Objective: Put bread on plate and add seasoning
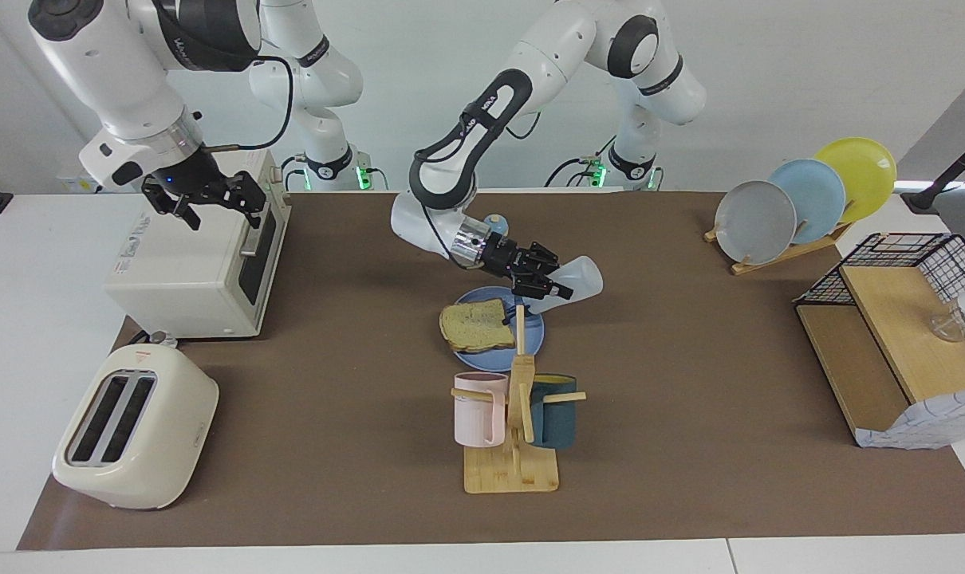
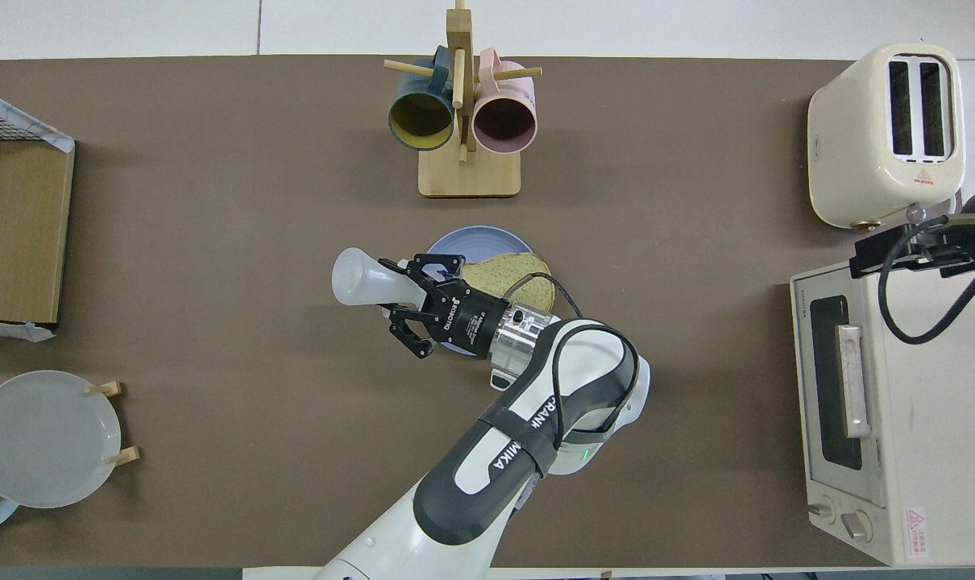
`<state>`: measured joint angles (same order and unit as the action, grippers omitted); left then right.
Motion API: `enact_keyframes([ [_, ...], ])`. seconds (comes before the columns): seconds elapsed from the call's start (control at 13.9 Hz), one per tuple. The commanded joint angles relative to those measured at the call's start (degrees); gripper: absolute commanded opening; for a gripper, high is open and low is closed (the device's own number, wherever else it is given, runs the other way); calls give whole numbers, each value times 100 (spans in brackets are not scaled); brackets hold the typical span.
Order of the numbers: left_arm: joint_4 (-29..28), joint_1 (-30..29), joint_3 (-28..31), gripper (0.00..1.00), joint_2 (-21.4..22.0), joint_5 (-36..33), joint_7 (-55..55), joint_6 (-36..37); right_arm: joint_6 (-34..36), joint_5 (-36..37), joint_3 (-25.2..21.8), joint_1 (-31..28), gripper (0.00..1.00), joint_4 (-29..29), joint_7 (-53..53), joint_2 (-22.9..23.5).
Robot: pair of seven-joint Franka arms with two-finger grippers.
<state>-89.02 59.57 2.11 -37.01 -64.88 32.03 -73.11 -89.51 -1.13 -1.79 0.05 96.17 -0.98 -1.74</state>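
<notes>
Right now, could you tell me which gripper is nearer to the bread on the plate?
Left. The left gripper holds the seasoning tilted just above the plate, beside the bread; the right gripper waits over the toaster oven.

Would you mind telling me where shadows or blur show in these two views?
Facing view: soft shadows lie beside the toaster and the toaster oven; the seasoning bottle in the left gripper looks slightly soft. Overhead view: the left arm darkens the mat; the mug rack stays crisp.
</notes>
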Motion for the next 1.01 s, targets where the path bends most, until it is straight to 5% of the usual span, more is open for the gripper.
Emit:
enact_keyframes([
  [0.0,210,414,87,0,-87,-24,40,323,-75,7,83,-119,100,104,-104,-63],
  [0.94,263,-280,105,0,-149,-648,31,-54,-75,-1,83,-119,100,104,-104,-63],
])
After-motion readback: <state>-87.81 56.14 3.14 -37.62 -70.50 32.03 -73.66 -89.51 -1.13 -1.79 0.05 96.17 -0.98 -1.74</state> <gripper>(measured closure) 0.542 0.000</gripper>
